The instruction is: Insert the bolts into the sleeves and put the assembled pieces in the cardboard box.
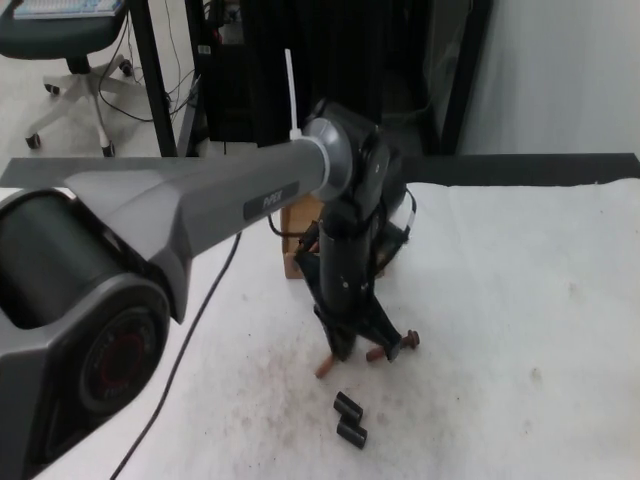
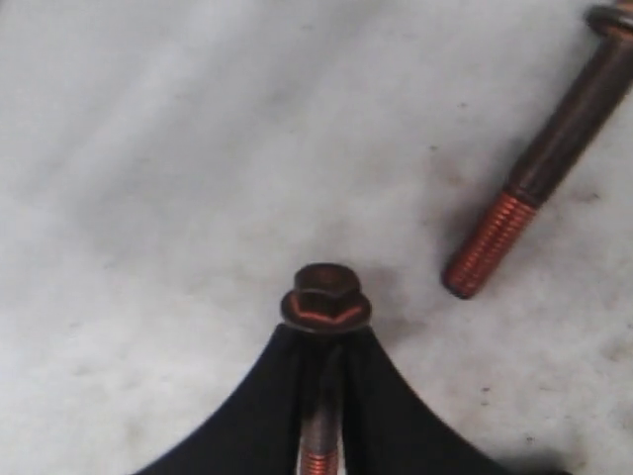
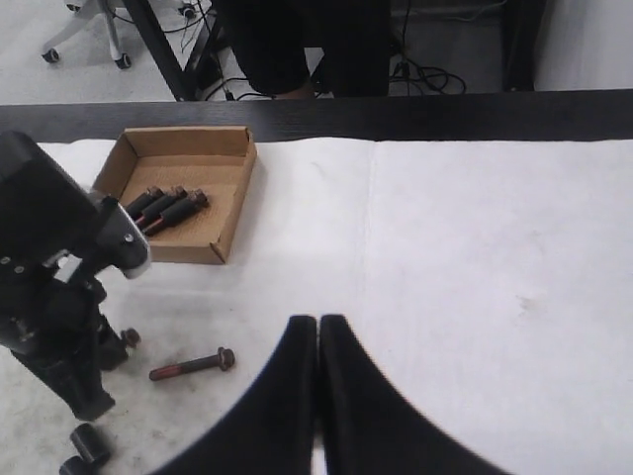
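Held bolt (image 2: 324, 297) pinched by its shank in the left gripper (image 2: 324, 348), fingers closed just under the head, low over the bench cloth (image 3: 475, 247) on the near side of the cardboard box (image 3: 188, 143). Farther out from the box on that side: 1 loose bolt (image 3: 193, 365), then 2 bare sleeves (image 3: 89, 445). Inside the box, 3 assembled pieces (image 3: 163, 208). Likely trouble: bolt tilting or slipping in so narrow a hold on meeting a sleeve mouth, or an unheld sleeve rolling away under the push. Right gripper (image 3: 317, 329) well apart from the box, fingers pressed together on nothing.
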You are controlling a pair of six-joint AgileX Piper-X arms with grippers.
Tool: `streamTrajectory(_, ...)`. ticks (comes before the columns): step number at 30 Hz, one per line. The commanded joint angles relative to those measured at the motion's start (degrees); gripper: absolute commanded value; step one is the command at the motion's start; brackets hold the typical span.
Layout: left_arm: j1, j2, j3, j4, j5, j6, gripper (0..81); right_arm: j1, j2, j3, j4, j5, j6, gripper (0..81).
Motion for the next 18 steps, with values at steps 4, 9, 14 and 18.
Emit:
streamTrajectory(4,3.17,-8.1,-0.97,-4.06,-2.79,-5.45,0.0,-0.11,3.39,-0.24,-1.05,-0.98,-0.26,0.4)
streamTrajectory(9,7.74,-19.37,-0.97,-8.13,-2.72,-9.45,0.0,2.27,5.83,-0.24,-5.43,-7.3,-0.26,0.4)
streamTrajectory(14,11.83,-30.66,-0.87,-8.46,6.16,0.62,0.0,7.57,8.63,-0.24,-8.98,-14.4,-0.26,0.4)
streamTrajectory(18,15.52,-39.7,0.55,-6.65,24.67,0.42,0.0,13.65,12.04,-0.24,-10.0,-14.4,-0.26,0.4)
